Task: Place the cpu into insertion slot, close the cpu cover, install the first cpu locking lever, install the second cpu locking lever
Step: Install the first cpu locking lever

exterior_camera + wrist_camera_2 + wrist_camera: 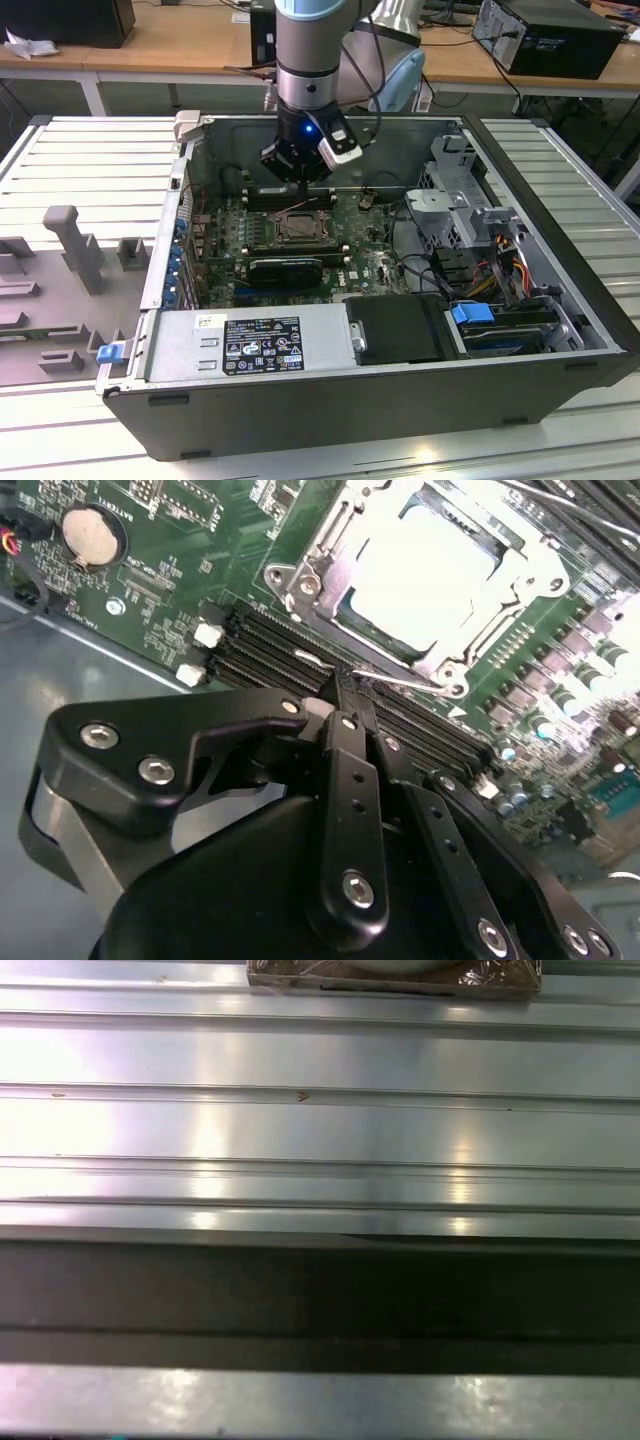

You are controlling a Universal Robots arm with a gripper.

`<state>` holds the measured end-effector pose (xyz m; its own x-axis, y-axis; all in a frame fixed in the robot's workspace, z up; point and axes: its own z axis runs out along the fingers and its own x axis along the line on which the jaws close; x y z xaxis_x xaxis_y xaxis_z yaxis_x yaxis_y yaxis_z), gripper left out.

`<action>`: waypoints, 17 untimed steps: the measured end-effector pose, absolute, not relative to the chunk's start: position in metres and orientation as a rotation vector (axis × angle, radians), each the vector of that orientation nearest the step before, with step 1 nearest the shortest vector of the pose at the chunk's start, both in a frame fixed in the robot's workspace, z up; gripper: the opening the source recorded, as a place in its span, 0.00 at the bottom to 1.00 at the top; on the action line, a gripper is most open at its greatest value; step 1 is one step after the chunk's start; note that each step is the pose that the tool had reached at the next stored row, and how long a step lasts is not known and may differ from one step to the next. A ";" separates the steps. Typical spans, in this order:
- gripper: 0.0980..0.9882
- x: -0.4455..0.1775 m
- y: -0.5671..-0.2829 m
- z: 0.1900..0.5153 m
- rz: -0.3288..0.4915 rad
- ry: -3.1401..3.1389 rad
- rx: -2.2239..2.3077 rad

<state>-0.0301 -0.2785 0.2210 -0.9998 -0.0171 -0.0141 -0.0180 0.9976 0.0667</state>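
I see my end effector (340, 705) with fingers pressed together, gripping nothing, just beside the insertion slot (440, 580); the cpu (425, 565) sits inside it, under the closed cpu cover (310, 575).

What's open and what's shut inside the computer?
case: open, side panel off.
cover: down, closed.
cpu: in place, showing through the cover's window.
lever: partly raised beside the cover; not yet latched.
gripper: shut, its tip at the lever.
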 end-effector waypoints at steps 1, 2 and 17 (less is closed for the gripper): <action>0.01 -0.029 -0.279 0.220 0.104 3.126 -0.028; 0.01 -0.028 -0.279 0.219 0.104 3.126 -0.028; 0.01 -0.019 -0.280 0.208 0.103 3.126 -0.026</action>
<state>-0.0193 -0.2802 0.2083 -0.9998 -0.0163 -0.0141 -0.0172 0.9977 0.0659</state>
